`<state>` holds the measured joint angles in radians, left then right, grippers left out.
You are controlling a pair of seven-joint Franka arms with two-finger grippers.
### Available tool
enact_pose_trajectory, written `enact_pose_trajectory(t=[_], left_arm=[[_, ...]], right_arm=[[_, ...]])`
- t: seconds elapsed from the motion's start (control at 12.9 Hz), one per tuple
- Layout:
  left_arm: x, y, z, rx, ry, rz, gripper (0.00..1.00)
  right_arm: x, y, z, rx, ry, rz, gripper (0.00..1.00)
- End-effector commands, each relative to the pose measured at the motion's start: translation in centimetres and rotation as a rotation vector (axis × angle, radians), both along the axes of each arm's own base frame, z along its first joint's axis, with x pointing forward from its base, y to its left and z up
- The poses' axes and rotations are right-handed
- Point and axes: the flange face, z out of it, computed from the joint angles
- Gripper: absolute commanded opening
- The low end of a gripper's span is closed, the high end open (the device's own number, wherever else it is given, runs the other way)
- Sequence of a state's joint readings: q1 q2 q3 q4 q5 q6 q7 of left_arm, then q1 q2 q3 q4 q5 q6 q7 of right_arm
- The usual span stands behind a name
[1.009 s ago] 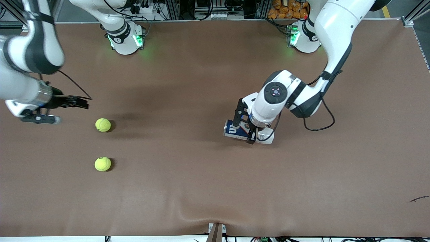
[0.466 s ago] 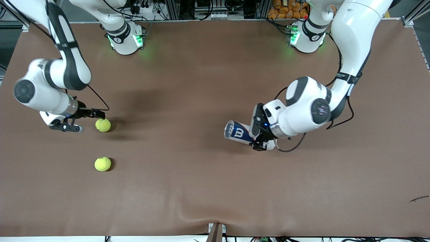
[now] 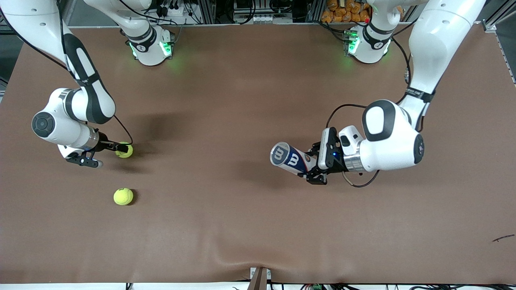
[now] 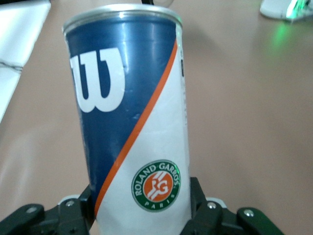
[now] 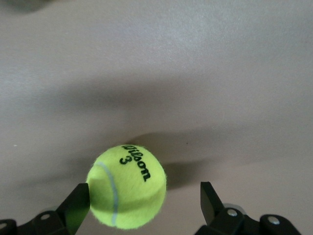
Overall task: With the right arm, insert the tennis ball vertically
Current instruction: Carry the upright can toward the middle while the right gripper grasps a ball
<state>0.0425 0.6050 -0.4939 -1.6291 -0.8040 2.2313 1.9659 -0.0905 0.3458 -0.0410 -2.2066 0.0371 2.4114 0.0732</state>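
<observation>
**Ball between the right fingers, can held tilted by the left arm**

We see the right gripper [image 3: 105, 152] low at the table [image 3: 242, 225], toward the right arm's end. Its fingers [image 5: 78, 204] stand wide apart, and the tennis ball [image 3: 124, 150] sits between them. In the right wrist view one finger looks to be touching the ball [image 5: 127, 186], while the other finger is clearly apart from it. The ball rests on the table and casts its shadow there.

A second tennis ball [image 3: 123, 196] lies on the table nearer to the front camera, well apart from the gripper.

The left gripper [image 3: 314, 163] is closed on the lower part of the ball can [image 3: 291, 158], a blue and white tube with an orange stripe. We see the can [image 4: 132, 122] tilted, its open mouth turned toward the right arm's end of the table.
</observation>
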Motion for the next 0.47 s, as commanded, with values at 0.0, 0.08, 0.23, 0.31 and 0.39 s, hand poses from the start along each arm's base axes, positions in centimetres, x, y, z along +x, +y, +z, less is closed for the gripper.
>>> enact_pose_trajectory(t=[0.0,0.08,0.23,0.31,0.39], left_arm=[[-0.6,-1.4,-2.8,-0.199,0.039,0.033,0.74],[-0.8,-1.8,-3.8,-0.241,0.053,0.049,0.74],[-1.8,-4.1,-6.2,-0.327,0.101,0.073,0.74],[-2.4,-5.4,-7.4,-0.386,0.123,0.098,0.74],[-3.0,-6.7,-8.0,-0.436,0.136,0.121,0.74]], right_arm=[[0.1,0.1,-0.3,0.018,-0.002,-0.043,1.00],[0.1,0.1,-0.7,0.029,0.004,-0.057,1.00],[-0.1,0.2,-1.2,0.039,0.012,-0.072,1.00],[-0.1,0.2,-1.4,0.044,0.015,-0.078,1.00],[-0.2,0.2,-1.8,0.050,0.021,-0.087,1.00]])
